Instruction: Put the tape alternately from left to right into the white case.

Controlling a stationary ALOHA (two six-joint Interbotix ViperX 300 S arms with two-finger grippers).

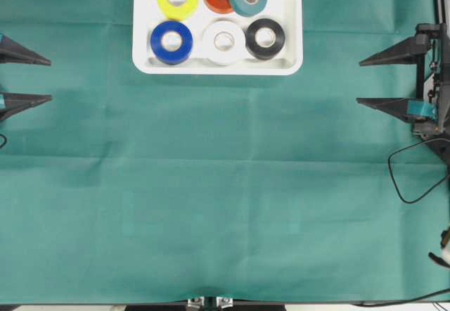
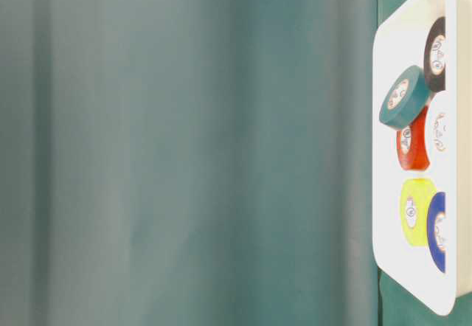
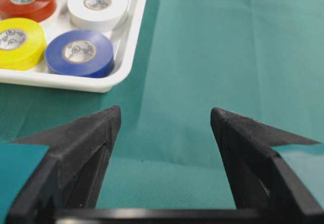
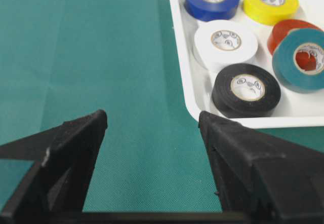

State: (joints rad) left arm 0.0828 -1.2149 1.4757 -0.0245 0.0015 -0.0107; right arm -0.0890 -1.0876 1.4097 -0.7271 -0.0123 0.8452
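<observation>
Six light, stiff ring-shaped tape rolls, graspable across their smooth rims, fill the shallow white plastic case; the left gripper and right gripper stand apart, empty.

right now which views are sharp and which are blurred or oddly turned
Overhead view: evenly lit and sharp, the white case slightly washed out. Table-level view: turned sideways, the green cloth a soft blur, and the teal roll tilted on the red-orange roll. Left wrist view: the left claw soft up close, the blue roll crisper. Right wrist view: the black roll sharp.
</observation>
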